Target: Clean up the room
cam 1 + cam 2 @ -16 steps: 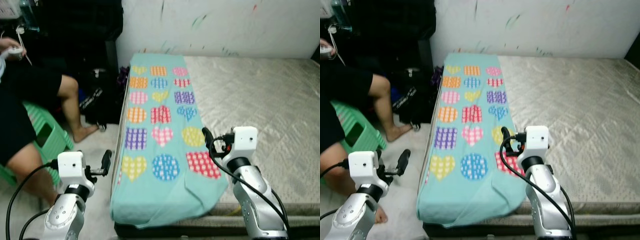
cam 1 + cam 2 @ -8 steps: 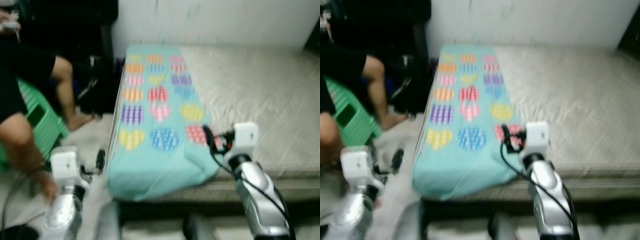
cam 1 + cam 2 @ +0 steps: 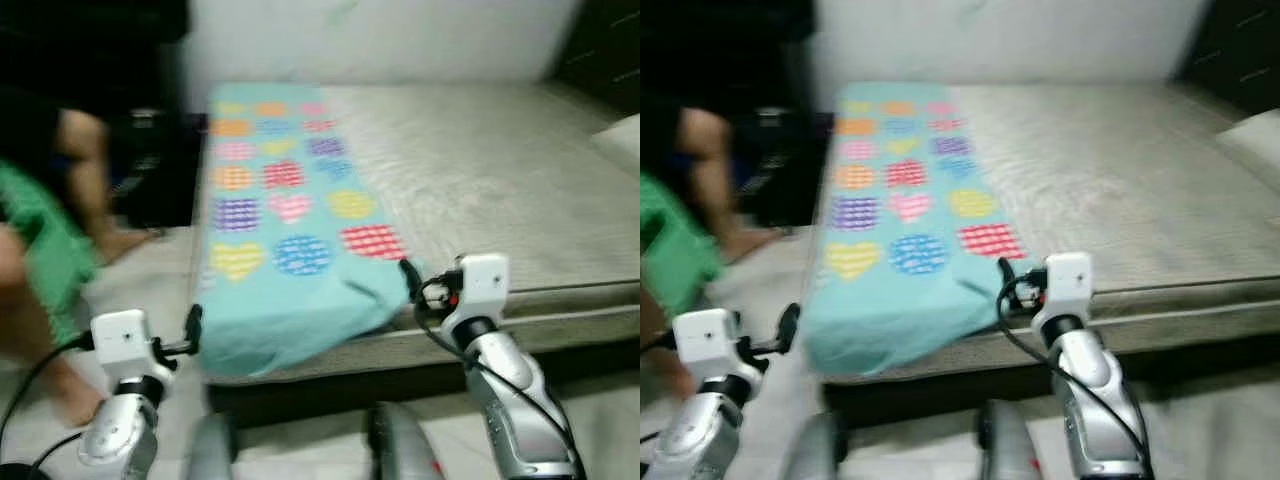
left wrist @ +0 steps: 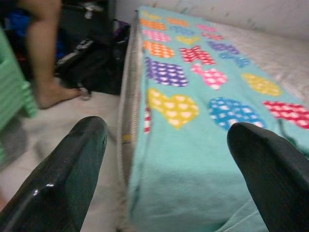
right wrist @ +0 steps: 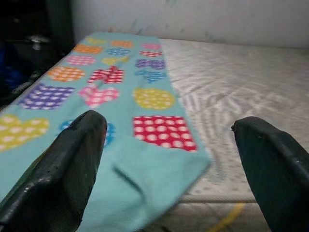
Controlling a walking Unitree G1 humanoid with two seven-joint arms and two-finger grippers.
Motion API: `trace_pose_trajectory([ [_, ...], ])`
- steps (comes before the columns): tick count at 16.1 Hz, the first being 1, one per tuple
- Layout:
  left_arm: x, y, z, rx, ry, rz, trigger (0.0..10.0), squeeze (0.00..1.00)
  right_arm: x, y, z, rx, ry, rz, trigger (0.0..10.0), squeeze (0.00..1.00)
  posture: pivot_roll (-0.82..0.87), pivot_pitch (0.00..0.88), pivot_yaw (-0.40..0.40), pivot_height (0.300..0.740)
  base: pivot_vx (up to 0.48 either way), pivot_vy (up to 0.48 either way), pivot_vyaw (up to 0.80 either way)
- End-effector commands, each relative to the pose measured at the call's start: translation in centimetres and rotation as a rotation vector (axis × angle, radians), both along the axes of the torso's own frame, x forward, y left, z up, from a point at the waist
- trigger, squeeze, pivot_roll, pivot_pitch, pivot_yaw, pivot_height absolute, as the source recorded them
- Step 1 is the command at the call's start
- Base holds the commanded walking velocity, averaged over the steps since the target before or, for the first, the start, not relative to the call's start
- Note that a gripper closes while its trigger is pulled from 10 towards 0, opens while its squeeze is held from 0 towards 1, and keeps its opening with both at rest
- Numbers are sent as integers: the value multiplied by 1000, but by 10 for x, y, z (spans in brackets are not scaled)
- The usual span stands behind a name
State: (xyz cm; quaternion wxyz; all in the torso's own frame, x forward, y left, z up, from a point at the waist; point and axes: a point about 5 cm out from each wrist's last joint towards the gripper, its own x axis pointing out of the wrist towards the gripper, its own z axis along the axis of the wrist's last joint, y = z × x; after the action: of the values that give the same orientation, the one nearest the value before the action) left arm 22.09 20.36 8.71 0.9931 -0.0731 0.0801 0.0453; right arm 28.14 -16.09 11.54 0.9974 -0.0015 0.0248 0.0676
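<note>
Right gripper (image 5: 164, 159) spread wide before heart-patterned blanket (image 3: 280, 210), left gripper (image 4: 169, 159) likewise, mattress (image 3: 500, 180), blurred, perhaps seated person (image 3: 70, 190)

Motion blur smearing both head views; heart blanket (image 3: 285, 215) pattern softening, mattress (image 3: 500, 180) quilting washing out. Light even, soft, falling from above; wall (image 3: 370, 40) glowing pale. Far left corner sinking into darkness. Shadow pooling under bed edge. Wrist views staying sharper mid-frame; near black fingers (image 4: 63, 179) looming out of focus, faint sheen showing on one.
</note>
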Motion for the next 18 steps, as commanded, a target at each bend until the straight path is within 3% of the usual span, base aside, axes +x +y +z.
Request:
trace_pose_trajectory([
  [1, 1, -2, 3, -4, -12, -8, 10000, 0, 3, -2, 6, -8, -21, -6, 10000, 0, -120, 0, -34, 577, 259, 0, 0],
  [11, 1, -4, 3, -17, -3, -14, 10000, 0, 3, -3, 6, -17, -17, -12, 10000, 0, -119, 0, -33, 577, 406, 0, 0],
  [18, 1, -4, 1, -25, 7, -1, 10000, 0, 3, -4, 5, -26, -17, -17, 10000, 0, -117, 0, -38, 577, 0, 0, 0],
])
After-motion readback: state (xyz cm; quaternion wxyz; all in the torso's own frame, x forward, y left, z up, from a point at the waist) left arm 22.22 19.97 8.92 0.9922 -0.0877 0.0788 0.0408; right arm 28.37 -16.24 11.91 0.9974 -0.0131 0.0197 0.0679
